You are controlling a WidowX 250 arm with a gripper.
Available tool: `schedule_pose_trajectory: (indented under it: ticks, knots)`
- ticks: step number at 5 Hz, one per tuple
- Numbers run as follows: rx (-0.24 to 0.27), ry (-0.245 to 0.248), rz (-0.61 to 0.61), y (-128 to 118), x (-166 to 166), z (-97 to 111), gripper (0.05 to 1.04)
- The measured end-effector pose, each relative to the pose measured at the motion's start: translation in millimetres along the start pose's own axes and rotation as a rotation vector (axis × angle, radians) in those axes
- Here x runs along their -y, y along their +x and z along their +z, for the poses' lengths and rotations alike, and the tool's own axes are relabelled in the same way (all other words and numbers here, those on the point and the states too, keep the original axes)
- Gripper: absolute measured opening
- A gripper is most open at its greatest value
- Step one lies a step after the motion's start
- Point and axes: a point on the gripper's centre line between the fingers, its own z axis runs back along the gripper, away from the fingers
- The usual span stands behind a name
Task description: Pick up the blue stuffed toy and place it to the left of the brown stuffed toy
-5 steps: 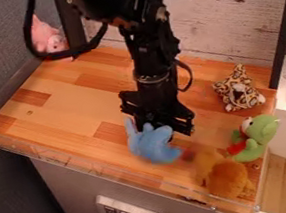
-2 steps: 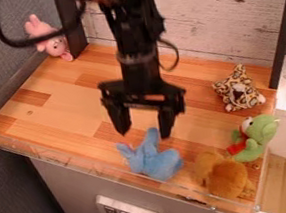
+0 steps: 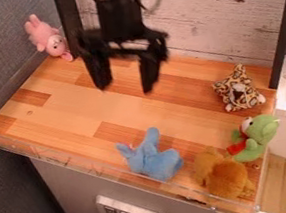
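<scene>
A toy (image 3: 155,163) lies on the counter (image 3: 69,114) by its near edge. Right of it is a second toy (image 3: 226,179), then a third toy (image 3: 258,136), with a fourth toy (image 3: 239,90) behind. Far left, a fifth toy (image 3: 46,37) sits left of a post (image 3: 68,18).

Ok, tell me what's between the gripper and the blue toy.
In the camera view, only bare wooden tabletop shows between the open gripper and the blue toy.

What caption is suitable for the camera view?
Open end effector above a wooden counter, with blue, orange, green, spotted and pink plush toys around.
</scene>
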Motion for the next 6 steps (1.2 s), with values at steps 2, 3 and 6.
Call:
schedule_pose_trajectory:
  ticks: [2,3,6]
  knots:
    - [-0.014,-0.014,-0.159,54,-59,9,0.999]
    - [-0.008,-0.021,-0.164,79,-86,4,0.999]
    - [-0.003,-0.027,-0.011,114,-139,-9,0.995]
